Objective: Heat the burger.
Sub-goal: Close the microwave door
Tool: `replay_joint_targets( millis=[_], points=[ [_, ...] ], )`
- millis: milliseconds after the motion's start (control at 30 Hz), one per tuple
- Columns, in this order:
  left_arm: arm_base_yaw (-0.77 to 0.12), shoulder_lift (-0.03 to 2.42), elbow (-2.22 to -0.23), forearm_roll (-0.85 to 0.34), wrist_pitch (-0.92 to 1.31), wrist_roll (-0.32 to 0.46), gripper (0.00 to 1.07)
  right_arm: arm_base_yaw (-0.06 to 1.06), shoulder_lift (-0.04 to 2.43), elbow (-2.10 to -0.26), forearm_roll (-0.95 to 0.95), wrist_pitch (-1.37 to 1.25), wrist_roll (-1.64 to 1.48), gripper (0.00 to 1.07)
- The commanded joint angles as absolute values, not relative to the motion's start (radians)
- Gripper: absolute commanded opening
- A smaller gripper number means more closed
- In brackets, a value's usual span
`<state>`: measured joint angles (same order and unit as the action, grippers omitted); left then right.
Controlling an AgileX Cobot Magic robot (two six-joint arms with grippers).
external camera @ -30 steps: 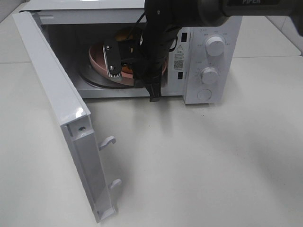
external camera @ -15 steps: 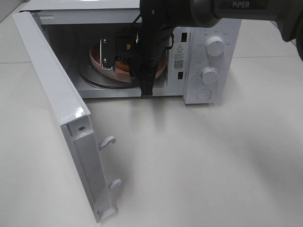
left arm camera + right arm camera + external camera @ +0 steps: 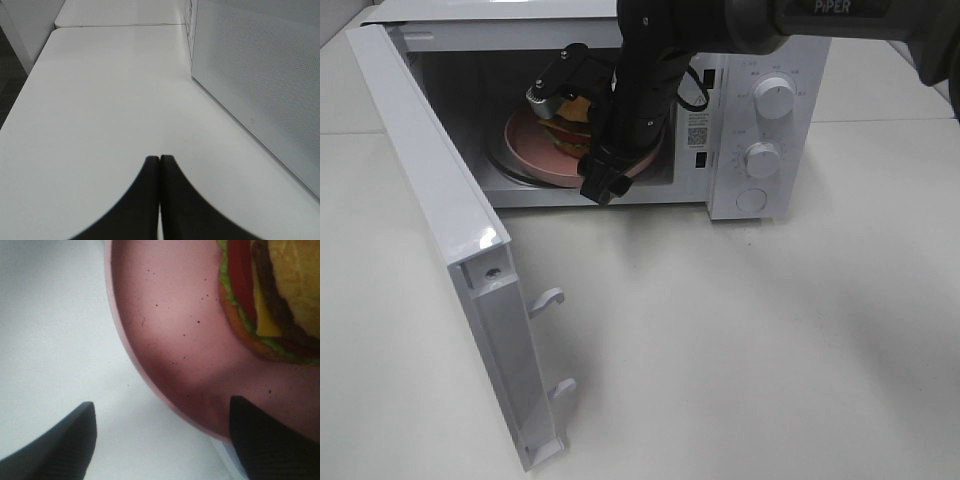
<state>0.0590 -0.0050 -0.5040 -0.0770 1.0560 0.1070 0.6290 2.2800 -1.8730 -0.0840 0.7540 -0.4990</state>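
White microwave [image 3: 500, 35] at the far side of the pale worktop [image 3: 770, 340], door [image 3: 440, 210] swung wide open to the left, reaching toward the near edge. Two white latch hooks [image 3: 548, 298] on the door's inner edge. Inside the cavity, a pink round plate [image 3: 535, 150] on the glass turntable [image 3: 505, 172]; a few dark specks on the plate's surface in the right wrist view. On the control panel [image 3: 790, 150] at the right, an upper knob [image 3: 775, 98] and a lower knob [image 3: 762, 158], round button [image 3: 752, 200] below. Small QR sticker [image 3: 697, 136] left of the knobs. In the left wrist view, a finely perforated panel [image 3: 260, 75] upright beside bare worktop.
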Motion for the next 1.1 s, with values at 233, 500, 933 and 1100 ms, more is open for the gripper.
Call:
replay_joint_targets(
  millis=[233, 500, 933, 1100],
  points=[
    [0.053, -0.026, -0.502, -0.08, 1.041, 0.103, 0.0, 0.628, 2.259, -1.878, -0.056, 0.805, -0.353, 0.76],
    [0.053, -0.026, -0.502, -0.08, 1.041, 0.103, 0.0, 0.628, 2.235, -1.878, 0.005, 0.812, -0.281, 0.76],
    [0.053, -0.026, -0.502, -0.08, 1.041, 0.103, 0.0, 0.628, 2.204, -1.878, 0.077, 0.902, -0.159, 0.76],
    [0.053, -0.026, -0.502, -0.08, 1.041, 0.103, 0.0, 0.628, 2.203, -1.878, 0.079, 0.966, -0.13, 0.76]
  ],
)
